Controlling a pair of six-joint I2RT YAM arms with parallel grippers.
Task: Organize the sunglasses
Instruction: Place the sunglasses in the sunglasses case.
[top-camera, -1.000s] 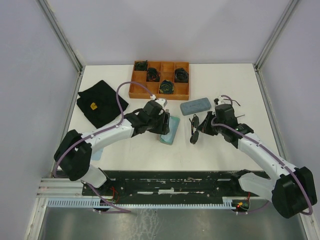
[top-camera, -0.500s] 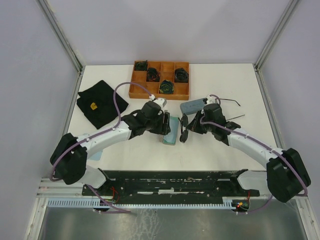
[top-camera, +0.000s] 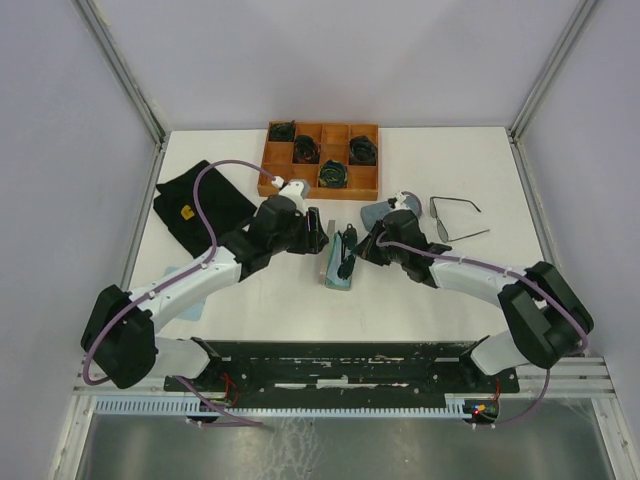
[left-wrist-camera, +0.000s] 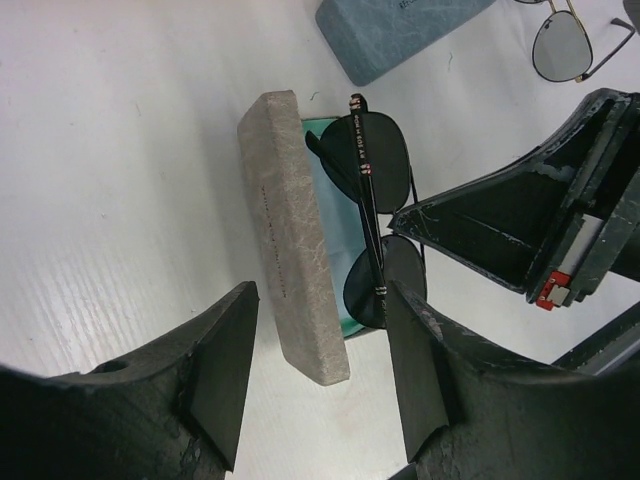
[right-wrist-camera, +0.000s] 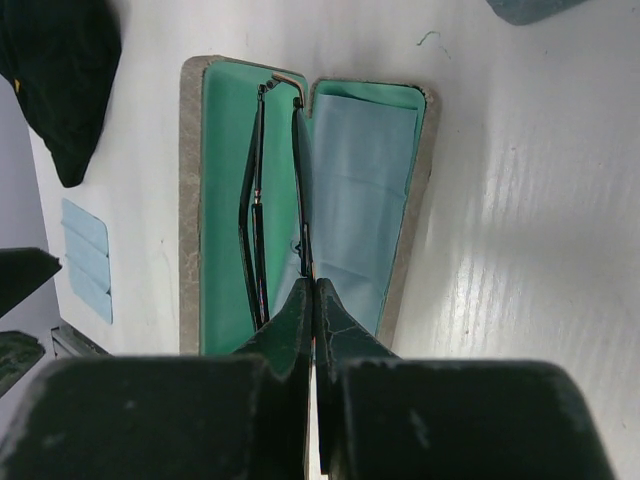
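Seating glasses in case looks like step in hand. Right gripper (right-wrist-camera: 312, 300) pinched tight on folded sunglasses (left-wrist-camera: 375, 150), frame edge-up inside open green-lined case (right-wrist-camera: 370, 170). Left gripper (left-wrist-camera: 320, 345) fingers apart, beside case lid, holding nothing. Best: tip frame flat into lining before release. Beyond: second pair (top-camera: 455, 215) loose on table.

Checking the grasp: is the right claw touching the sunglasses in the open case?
Touching. The right wrist view shows the right claw pinched shut on the sunglasses, their frame running straight into its tips, over the open case.
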